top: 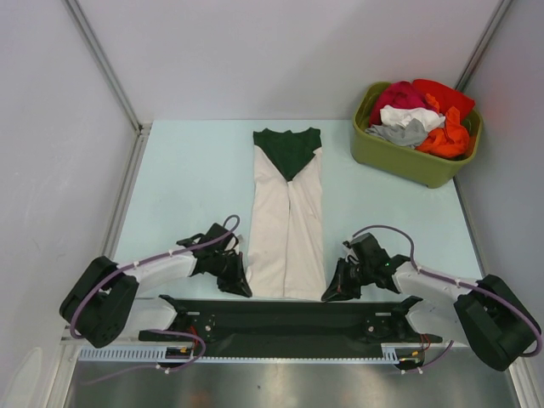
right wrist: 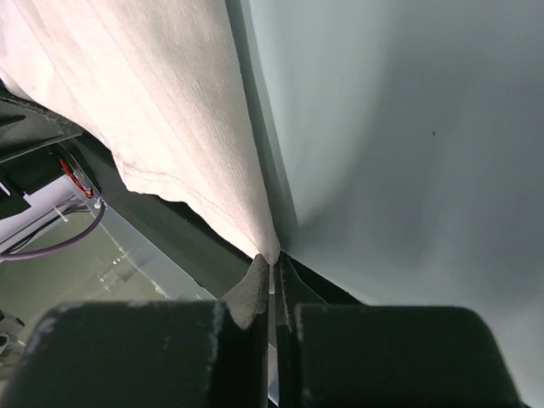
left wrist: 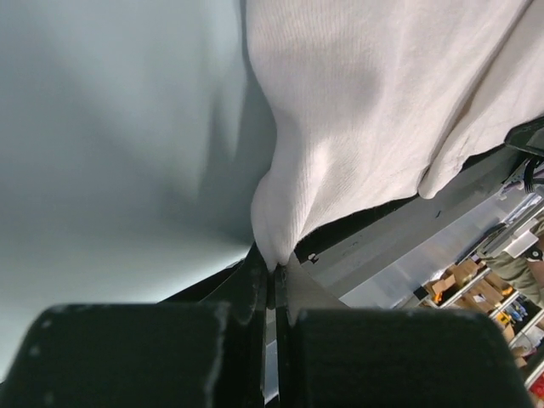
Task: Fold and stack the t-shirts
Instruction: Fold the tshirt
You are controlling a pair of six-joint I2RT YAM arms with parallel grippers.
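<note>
The left jaws are clenched on the near left corner of the t-shirt (top: 287, 229), which lies as a long narrow strip mid-counter (top: 187, 187), its green collar end farthest away. The right jaws pinch the near right corner. The side folds look done; the next move likely calls for lifting both corners evenly toward the collar.

No text, label, brand or number can be read in any view (the cream-white t-shirt (top: 286, 229), spread on the surface to the left of the olive-green tub (top: 408, 161), shows only plain cloth and a dark green collar, and the boxes (left wrist: 459, 276) at the edge of the left wrist view are too blurred to make out).
</note>
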